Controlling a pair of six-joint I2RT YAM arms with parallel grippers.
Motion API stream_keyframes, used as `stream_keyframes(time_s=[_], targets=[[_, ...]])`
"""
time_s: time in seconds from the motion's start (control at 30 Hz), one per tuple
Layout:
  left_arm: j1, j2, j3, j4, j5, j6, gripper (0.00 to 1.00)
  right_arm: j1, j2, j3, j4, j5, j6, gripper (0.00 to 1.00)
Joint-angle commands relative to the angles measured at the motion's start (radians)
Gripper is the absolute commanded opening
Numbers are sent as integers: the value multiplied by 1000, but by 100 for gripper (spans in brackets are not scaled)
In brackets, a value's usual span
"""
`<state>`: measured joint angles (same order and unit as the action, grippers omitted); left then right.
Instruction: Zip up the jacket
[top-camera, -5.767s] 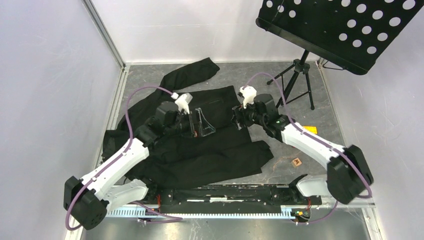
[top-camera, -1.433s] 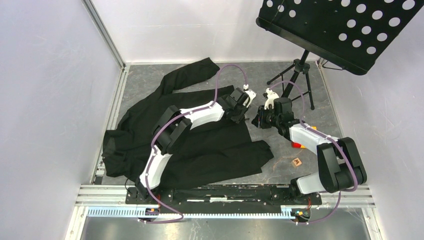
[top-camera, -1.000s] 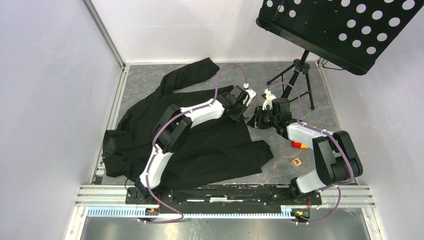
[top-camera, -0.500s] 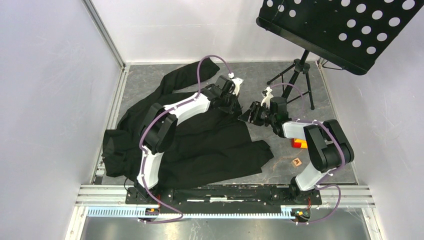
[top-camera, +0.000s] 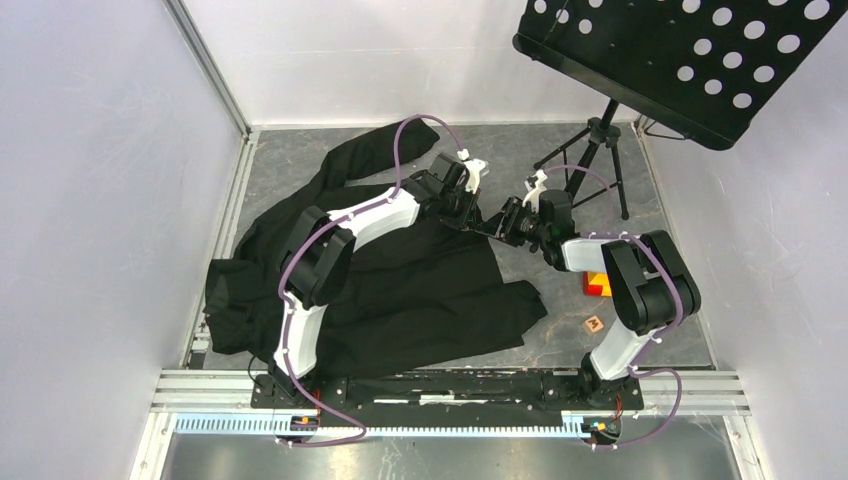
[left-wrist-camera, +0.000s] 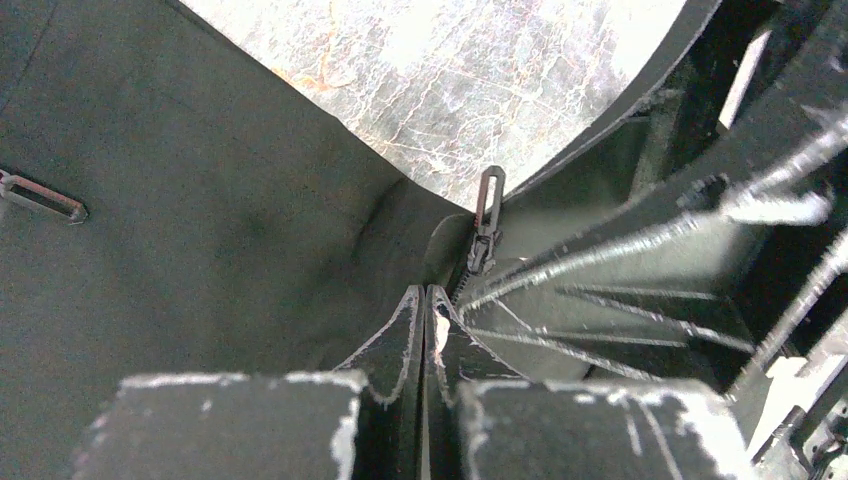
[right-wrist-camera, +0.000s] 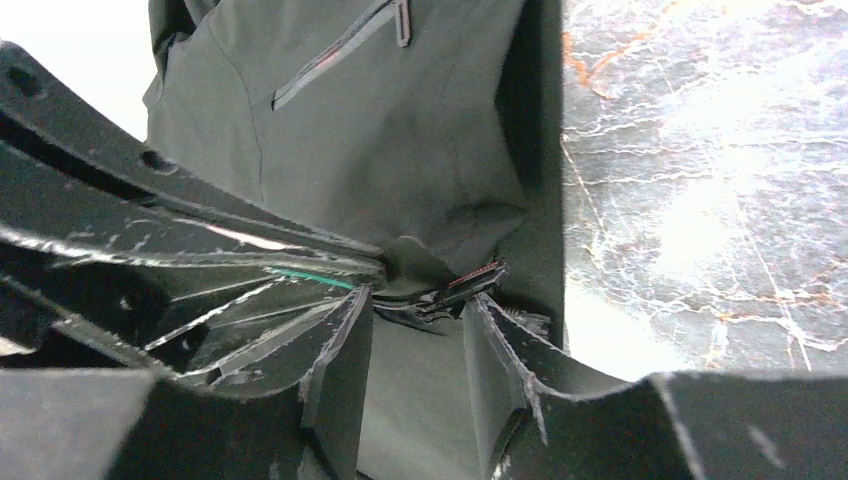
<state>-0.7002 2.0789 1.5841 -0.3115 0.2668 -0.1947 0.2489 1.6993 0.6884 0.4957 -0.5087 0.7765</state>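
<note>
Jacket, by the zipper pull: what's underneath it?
Grey marbled table shows just past the jacket edge beside the zipper pull. Whatever lies beneath the fabric itself is covered, so I cannot tell.

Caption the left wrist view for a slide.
Left gripper pinched shut on the black jacket, right beside its zipper pull.

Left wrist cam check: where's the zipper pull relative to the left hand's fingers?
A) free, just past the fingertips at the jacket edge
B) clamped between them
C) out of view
A: the zipper pull lies just beyond the left hand, whose fingers are pressed together on jacket fabric, not on the pull.
</note>
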Motion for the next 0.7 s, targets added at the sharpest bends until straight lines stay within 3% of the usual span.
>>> stream_keyframes(time_s=[0.0, 0.23, 0.5, 0.67], targets=[[4, -39, -5, 43, 38, -52, 2, -25, 48, 32, -16, -1, 120, 43], [5, -36, -9, 40, 51, -59, 2, -43, 63, 56, -32, 5, 97, 40], [14, -26, -6, 38, 69, -84, 2, -43, 62, 45, -20, -3, 87, 31], [22, -29, -5, 38, 75, -90, 2, -44, 57, 30, -11, 0, 81, 31]])
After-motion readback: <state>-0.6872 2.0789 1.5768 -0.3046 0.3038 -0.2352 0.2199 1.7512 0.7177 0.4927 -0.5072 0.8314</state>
